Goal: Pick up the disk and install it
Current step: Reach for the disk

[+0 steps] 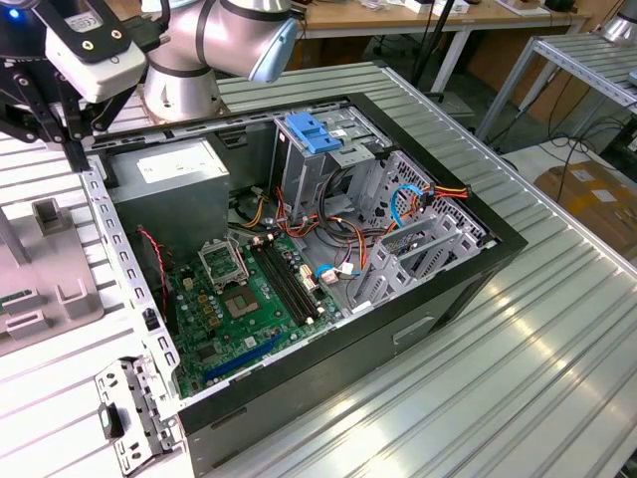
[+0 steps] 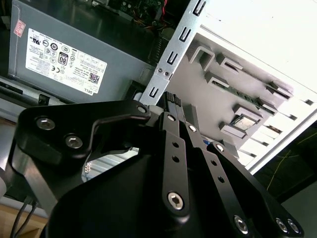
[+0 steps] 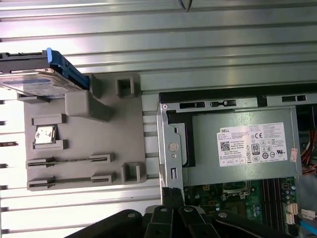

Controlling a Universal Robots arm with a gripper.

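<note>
The disk (image 3: pixel 34 82), a silver drive with blue rails on its edges, lies tilted at one end of a grey holder fixture (image 3: pixel 84 148) on the ribbed table, in the first wrist view. My gripper (image 3: pixel 171 194) hangs apart from it, over the metal rim of the open computer case (image 1: pixel 109 229), between the fixture and the power supply. The fingers (image 2: pixel 173 101) stand pressed together with nothing between them. In the exterior view the gripper (image 1: pixel 75 149) sits at the case's far left corner, under the arm.
The open case holds a grey power-supply box (image 1: pixel 169 189), a green motherboard (image 1: pixel 244 299), loose cables and a drive cage with a light-blue latch (image 1: pixel 314 134). A small bracket (image 1: pixel 124 418) lies by the case's near corner. Ribbed table (image 1: pixel 518 378) stretches to the exterior view's right.
</note>
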